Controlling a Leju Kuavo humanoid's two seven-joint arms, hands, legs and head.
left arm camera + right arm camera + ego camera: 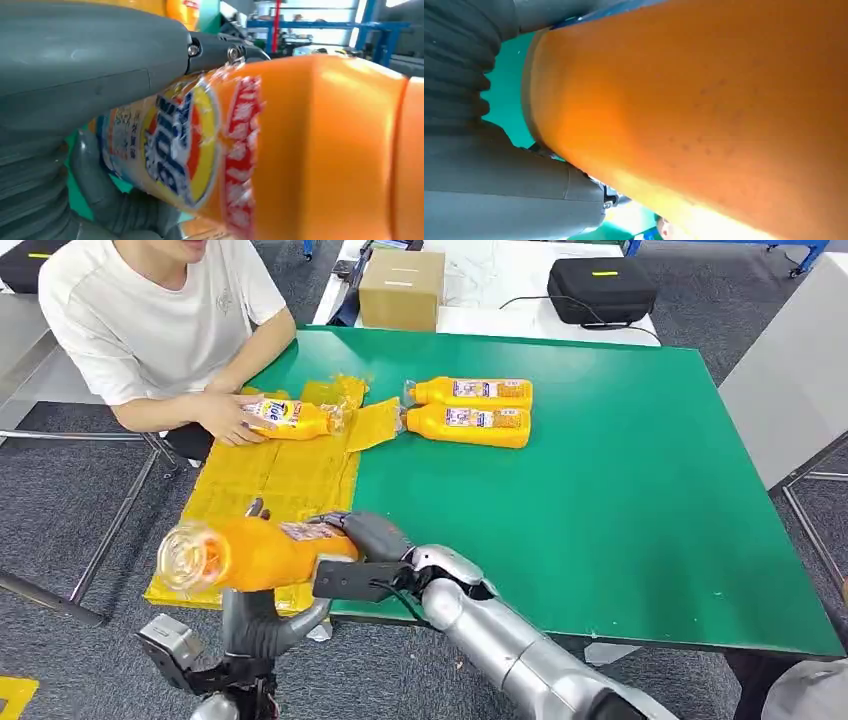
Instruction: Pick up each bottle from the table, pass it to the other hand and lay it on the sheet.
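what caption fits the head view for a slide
The right hand grips an orange bottle mid-handover.

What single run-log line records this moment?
stage: handover | orange bottle: gripped by right hand | on sheet: one | on table: two

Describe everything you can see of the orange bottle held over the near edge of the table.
The held bottle is orange plastic with a clear ribbed end facing the camera and a crinkled label in blue, yellow and red. It lies roughly level above the near end of the yellow sheet, clear of it. The left hand cups it from beneath, while the right hand wraps its labelled end. Its clear cap can be seen.
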